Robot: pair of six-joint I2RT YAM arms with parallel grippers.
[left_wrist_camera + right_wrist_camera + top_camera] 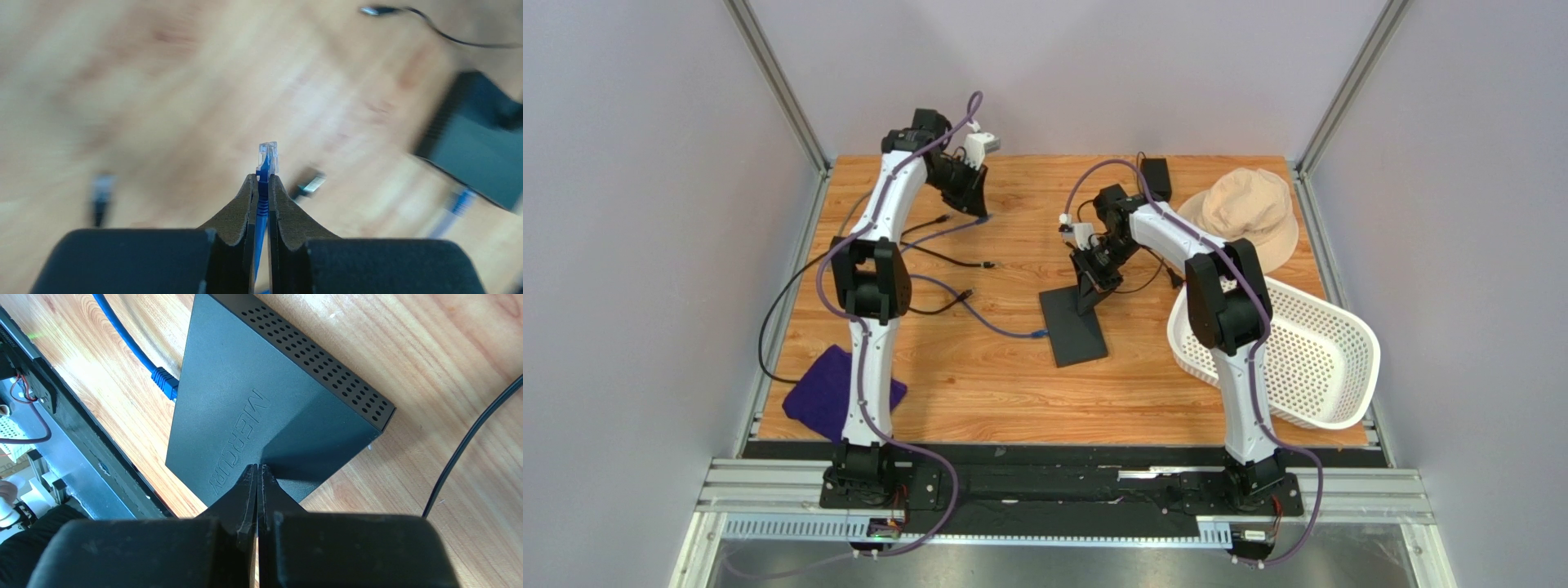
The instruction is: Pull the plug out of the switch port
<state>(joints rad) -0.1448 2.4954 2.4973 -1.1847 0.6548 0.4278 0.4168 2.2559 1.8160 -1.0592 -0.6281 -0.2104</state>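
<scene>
The switch (1075, 325) is a flat black box lying mid-table; it also shows in the right wrist view (258, 398) and at the right of the left wrist view (476, 153). A blue plug (164, 383) sits against its left side; I cannot see the sockets. My right gripper (258, 468) is shut and empty, its tips resting on the switch's top near one end (1090, 263). My left gripper (262, 177) is shut on a blue cable with a clear plug (267, 156), held above the wood at the table's back, left (971, 196) of centre.
A white basket (1284, 349) and a beige hat (1247, 208) lie at the right. A black power adapter (1155, 172) is at the back. Black cables (940, 245) with loose plugs cross the left half. A purple cloth (830, 386) lies front left.
</scene>
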